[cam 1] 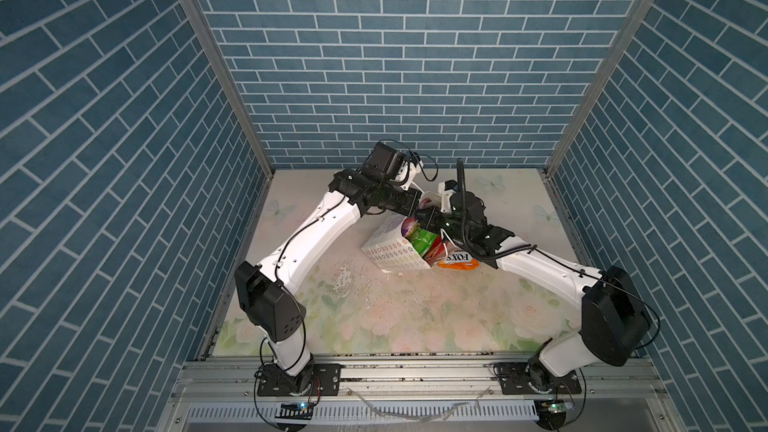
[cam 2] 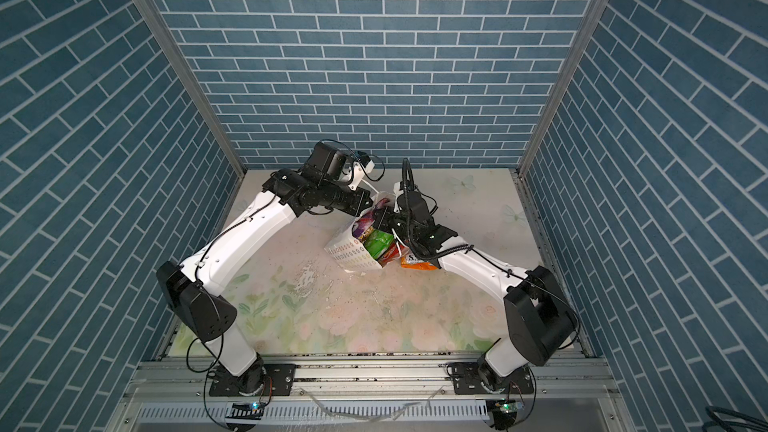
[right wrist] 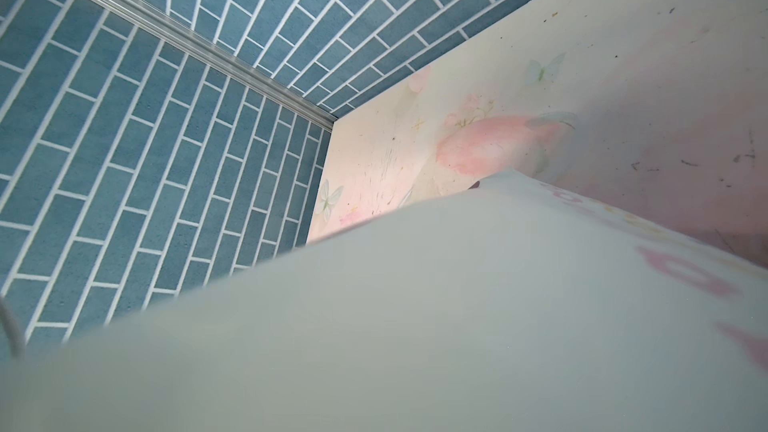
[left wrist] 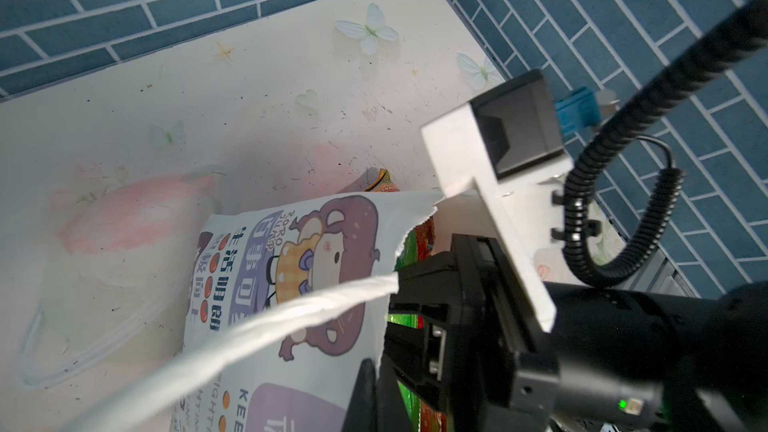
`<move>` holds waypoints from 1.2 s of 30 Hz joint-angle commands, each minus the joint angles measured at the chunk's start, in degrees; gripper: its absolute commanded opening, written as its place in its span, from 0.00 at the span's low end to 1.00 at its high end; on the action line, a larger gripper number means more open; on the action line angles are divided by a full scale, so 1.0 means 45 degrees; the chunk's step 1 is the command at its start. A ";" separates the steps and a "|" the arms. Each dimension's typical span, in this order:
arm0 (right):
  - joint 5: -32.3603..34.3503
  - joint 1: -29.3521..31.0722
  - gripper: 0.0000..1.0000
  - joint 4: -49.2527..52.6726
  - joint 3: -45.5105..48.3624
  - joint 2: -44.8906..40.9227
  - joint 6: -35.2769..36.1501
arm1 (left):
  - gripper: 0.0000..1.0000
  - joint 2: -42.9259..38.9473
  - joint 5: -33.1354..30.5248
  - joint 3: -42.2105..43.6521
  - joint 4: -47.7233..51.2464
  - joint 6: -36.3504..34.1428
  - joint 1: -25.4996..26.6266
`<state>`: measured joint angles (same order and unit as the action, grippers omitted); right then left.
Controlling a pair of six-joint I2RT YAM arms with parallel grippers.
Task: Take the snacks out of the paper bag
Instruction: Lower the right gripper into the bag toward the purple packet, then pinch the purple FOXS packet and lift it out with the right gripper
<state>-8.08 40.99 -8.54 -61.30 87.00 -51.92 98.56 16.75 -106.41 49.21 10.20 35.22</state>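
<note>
Right hand (cam 1: 422,219), closed, reaches into the paper bag (cam 1: 388,253) among snacks (cam 1: 424,241).

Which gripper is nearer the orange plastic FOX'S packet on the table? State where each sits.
Right. The right gripper reaches into the mouth of the white paper bag, just beyond the orange plastic FOX'S packet; the left gripper is farther, at the bag's far rim.

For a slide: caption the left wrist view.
Right arm reaches into the cartoon paper bag; white cord handle crosses in front.
</note>
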 commanded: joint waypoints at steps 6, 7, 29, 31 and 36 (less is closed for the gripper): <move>0.0343 0.0011 0.00 0.0251 0.0045 -0.1167 0.0909 | 0.00 -0.0377 -0.0573 0.0156 0.0237 -0.0358 -0.0171; 0.0265 0.0019 0.00 0.0320 0.0059 -0.1244 0.0992 | 0.00 -0.0387 -0.0626 0.0175 0.0260 -0.0386 -0.0171; -0.3671 -0.1701 0.00 -0.1742 0.0433 -0.2411 0.1306 | 0.00 -0.0616 -0.0730 0.0271 0.0216 -0.0474 -0.0229; -0.4165 -0.1959 0.00 -0.2203 0.0422 -0.2363 0.1150 | 0.00 -0.0646 -0.0754 0.0309 0.0187 -0.0479 -0.0241; -0.5164 -0.2232 0.00 -0.2598 0.0135 -0.2341 0.1457 | 0.00 -0.0663 -0.0774 0.0316 0.0217 -0.0458 -0.0237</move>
<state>-26.48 31.42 -13.74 -59.29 77.62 -45.28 97.71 13.45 -105.45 49.39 8.73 34.41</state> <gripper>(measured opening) 0.041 0.042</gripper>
